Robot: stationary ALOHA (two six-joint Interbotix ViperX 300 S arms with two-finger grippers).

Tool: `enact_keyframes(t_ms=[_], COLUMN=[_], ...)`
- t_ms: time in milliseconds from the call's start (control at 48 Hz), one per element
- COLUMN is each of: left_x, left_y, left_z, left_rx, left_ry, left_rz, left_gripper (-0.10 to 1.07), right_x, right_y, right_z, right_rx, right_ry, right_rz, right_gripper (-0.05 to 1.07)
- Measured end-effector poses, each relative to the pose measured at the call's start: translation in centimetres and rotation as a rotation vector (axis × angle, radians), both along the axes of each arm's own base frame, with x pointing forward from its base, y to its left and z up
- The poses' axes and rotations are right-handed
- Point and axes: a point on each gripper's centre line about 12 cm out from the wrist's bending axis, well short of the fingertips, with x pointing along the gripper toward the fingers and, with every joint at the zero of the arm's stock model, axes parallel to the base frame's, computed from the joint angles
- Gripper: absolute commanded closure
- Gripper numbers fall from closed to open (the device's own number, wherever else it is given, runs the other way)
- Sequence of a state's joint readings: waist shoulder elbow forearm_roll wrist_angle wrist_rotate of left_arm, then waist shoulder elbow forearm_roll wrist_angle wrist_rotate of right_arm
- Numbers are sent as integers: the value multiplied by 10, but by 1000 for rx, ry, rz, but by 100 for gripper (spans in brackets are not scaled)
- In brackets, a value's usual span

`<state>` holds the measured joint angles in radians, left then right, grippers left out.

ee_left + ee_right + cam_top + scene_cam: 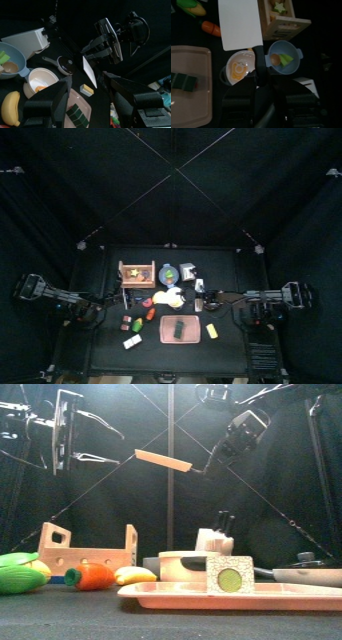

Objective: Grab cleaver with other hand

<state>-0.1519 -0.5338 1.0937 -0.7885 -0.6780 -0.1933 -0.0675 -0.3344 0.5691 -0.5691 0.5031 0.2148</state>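
Observation:
The cleaver (163, 460) hangs high above the table, its pale flat blade pointing left and its dark handle to the right. My right gripper (210, 468) is shut on that handle. The right wrist view shows the blade (240, 25) sticking out past the right gripper (258, 65), with the handle between its jaws. My left gripper (114, 444) is open, at about the same height and a short way left of the blade's tip. In the left wrist view the left gripper (87, 79) faces the blade (89, 75) edge-on, not touching it.
Below on the table stand a wooden crate (91, 549), a green vegetable (16, 572), a carrot (91, 574) and a banana (134, 574). A pink tray (160, 594) holds a cut green block (230, 574). A white knife block (214, 541) and a pot (310, 569) stand behind.

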Motion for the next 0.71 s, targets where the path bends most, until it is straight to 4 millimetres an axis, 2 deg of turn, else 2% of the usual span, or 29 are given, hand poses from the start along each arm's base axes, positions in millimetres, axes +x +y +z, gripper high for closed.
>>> enact_keyframes(t_ms=[208, 375, 708], left_x=[9, 24, 38], left_y=[-2, -4, 8], left_z=[-3, -3, -4], left_rx=[-12, -25, -155], left_ry=[7, 7, -49], left_rz=[-7, -10, 51], left_gripper=[10, 11, 11], right_x=[1, 2, 2], right_y=[-3, -5, -4], right_z=[1, 1, 0], right_rx=[-24, -25, -26], right_ry=[1, 3, 2], right_rz=[0, -3, -1], right_gripper=[45, 45, 45])
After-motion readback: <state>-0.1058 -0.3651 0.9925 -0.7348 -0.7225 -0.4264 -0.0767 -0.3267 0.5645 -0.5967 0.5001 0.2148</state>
